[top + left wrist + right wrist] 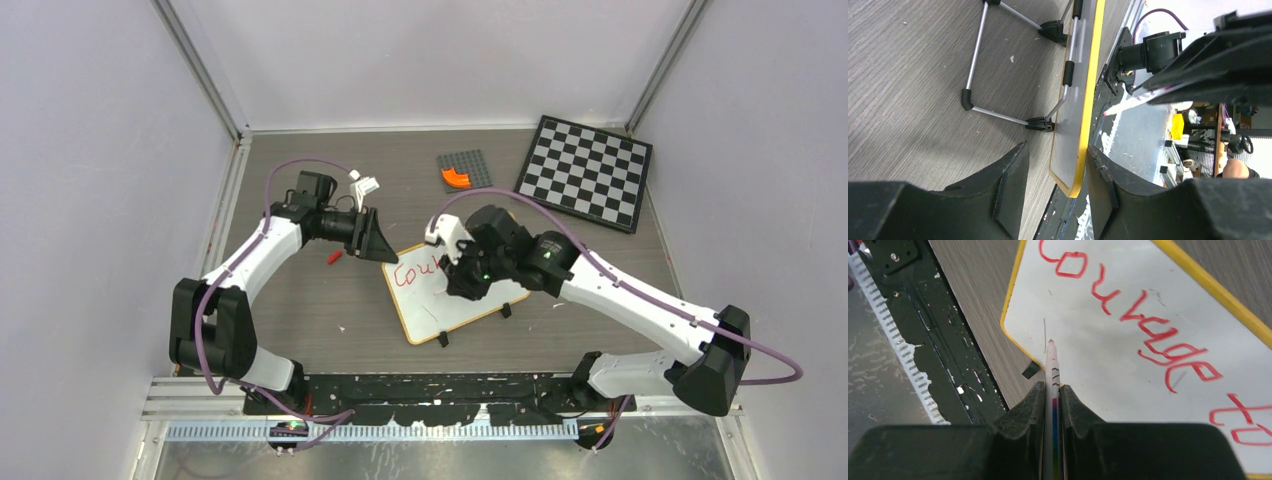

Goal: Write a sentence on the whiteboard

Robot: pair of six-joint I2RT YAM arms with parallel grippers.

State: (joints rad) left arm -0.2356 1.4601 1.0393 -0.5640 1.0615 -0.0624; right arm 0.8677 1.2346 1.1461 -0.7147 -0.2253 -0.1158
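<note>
On the whiteboard (445,312), propped in the middle of the table (300,310), I read only "Courage to" of the sentence (1148,335), so the rest is left, my right gripper (1052,386) clenched on the marker (1051,362), my left gripper (1058,148) released, astride the board's corner.

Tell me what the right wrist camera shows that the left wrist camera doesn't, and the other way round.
Only the right wrist: the whiteboard's written face, with the sentence reading "Courage to", and the right gripper shut on the marker. Only the left wrist: the board's back, its wire stand, and the left gripper open astride the board's edge. Both: the yellow-orange frame and the marker's red tip.
</note>
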